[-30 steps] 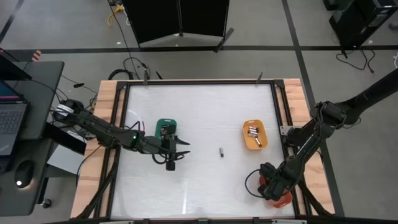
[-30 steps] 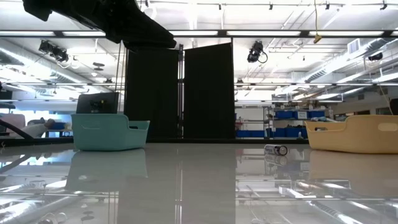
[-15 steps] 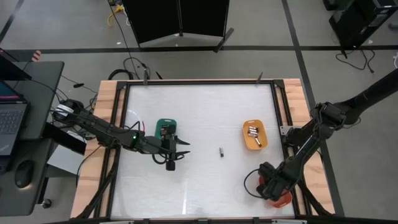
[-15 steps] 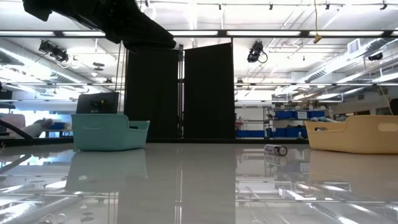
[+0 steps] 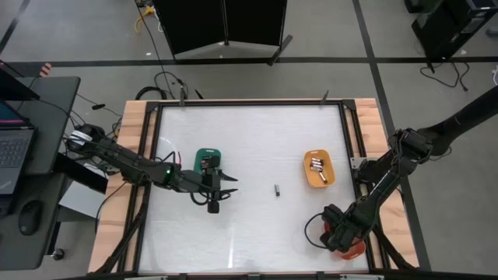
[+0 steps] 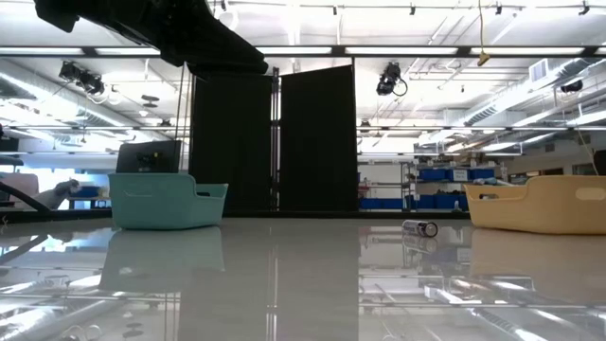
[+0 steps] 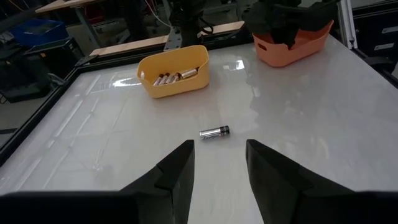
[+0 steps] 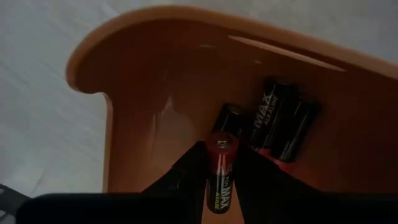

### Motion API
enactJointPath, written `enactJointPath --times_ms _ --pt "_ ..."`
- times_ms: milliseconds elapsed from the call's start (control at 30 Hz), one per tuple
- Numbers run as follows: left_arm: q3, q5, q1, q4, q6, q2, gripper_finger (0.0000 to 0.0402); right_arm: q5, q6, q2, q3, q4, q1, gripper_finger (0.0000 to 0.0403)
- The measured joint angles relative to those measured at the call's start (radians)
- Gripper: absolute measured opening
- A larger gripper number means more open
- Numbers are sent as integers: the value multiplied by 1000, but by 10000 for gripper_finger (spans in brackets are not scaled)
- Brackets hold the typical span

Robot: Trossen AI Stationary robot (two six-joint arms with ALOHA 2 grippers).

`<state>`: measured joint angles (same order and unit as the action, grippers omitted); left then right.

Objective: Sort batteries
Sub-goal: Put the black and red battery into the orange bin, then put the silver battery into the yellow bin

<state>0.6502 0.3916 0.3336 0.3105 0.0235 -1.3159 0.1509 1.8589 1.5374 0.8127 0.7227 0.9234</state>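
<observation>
One dark battery (image 5: 276, 190) lies on its side on the white table; it also shows in the left wrist view (image 7: 214, 132) and the low view (image 6: 419, 227). My left gripper (image 5: 226, 187) is open and empty beside the green tray (image 5: 206, 159), its fingers (image 7: 177, 171) pointing toward that battery from some way off. My right gripper (image 5: 341, 233) is over the red-orange tray (image 8: 155, 81) at the near right and is shut on a black battery with a red end (image 8: 220, 171). Three black batteries (image 8: 273, 124) lie on that tray's floor. My right gripper pinches the black battery's body (image 8: 217, 186) between its two fingers. The battery lies along the fingers, its red end (image 8: 221, 145) facing up toward the wrist camera. The fingers come from above into the tray. The battery's black end shows between the fingers.
A yellow tray (image 5: 319, 169) with several batteries stands right of centre, and shows in the left wrist view (image 7: 174, 71). The table has a raised dark frame with wooden side rails (image 5: 132, 140). Open table surface lies between the trays.
</observation>
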Motion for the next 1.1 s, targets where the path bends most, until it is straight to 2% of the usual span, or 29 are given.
enactJointPath --times_ms 600,800,1100 --pt "0 0 0 -1 -1 0 152 -3 7 3 -3 14 -2 128" --pt "0 0 0 -1 -1 0 152 -3 7 2 11 15 -3 155" --pt "0 0 0 -1 -1 0 152 -4 -1 2 86 128 -3 183"
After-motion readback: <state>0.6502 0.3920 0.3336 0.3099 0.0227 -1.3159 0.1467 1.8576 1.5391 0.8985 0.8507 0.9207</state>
